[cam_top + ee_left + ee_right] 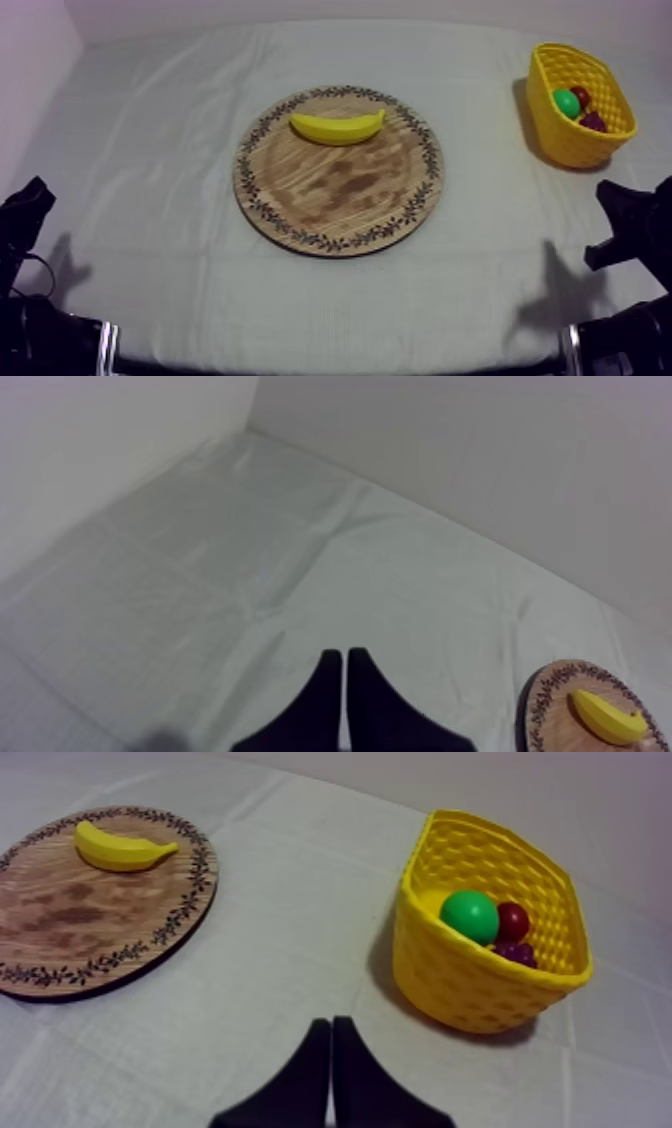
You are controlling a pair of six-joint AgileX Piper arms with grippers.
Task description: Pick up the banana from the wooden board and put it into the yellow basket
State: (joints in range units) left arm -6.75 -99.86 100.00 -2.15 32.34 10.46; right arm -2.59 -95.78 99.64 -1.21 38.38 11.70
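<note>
The banana (338,127) lies flat on the round wooden board (340,205), on the far part of it just inside the patterned rim, and nothing touches it. In the top view its long axis runs nearly straight from left to right across the table. The curve bows toward the middle of the board, so both ends turn up toward the far edge of the table. The blunter end is on my left side, and the thinner, tapered tip is on my right, pointing toward the side where the yellow basket (562,140) stands. The basket sits upright on the grey-white cloth (150,150) at the far right of the table, well apart from the board. It holds a round green fruit (566,102), a small red fruit (581,94) and some dark purple grapes (594,122), all close together. The left gripper (344,656) hangs over bare cloth, with the board's rim and the banana off to one side. Its two black fingers lie pressed together as a narrow wedge with nothing between them. The right gripper (331,1024) is likewise closed on nothing, its fingers together over the cloth to the right of the board and on the near side of the basket, touching neither. In the top view both arms sit low at their own sides of the table.
</note>
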